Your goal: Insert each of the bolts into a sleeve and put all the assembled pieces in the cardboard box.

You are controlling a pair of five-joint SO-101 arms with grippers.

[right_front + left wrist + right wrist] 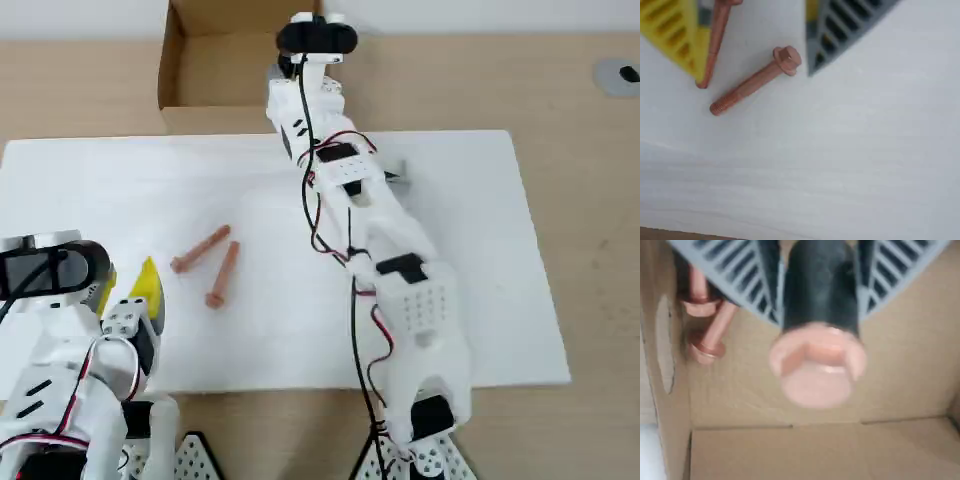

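Two loose copper bolts (200,250) (222,275) lie on the white mat, left of centre. In the left wrist view one bolt (755,80) lies flat between the fingers of my open left gripper (756,75), and a second bolt (716,40) runs along the yellow finger (675,35). The left gripper (130,295) hovers just to the left of the bolts. My right gripper (817,315) is shut on a black sleeve (820,285) with a copper bolt head (815,365) sticking out. It hangs over the cardboard box (190,60), where the right gripper (305,45) sits at the box's right side.
At least two assembled pieces (702,310) lie in a corner of the box floor (840,450). The white mat (480,200) covers the middle of the wooden table. The right arm (390,240) stretches across the mat's centre, from the near edge to the box.
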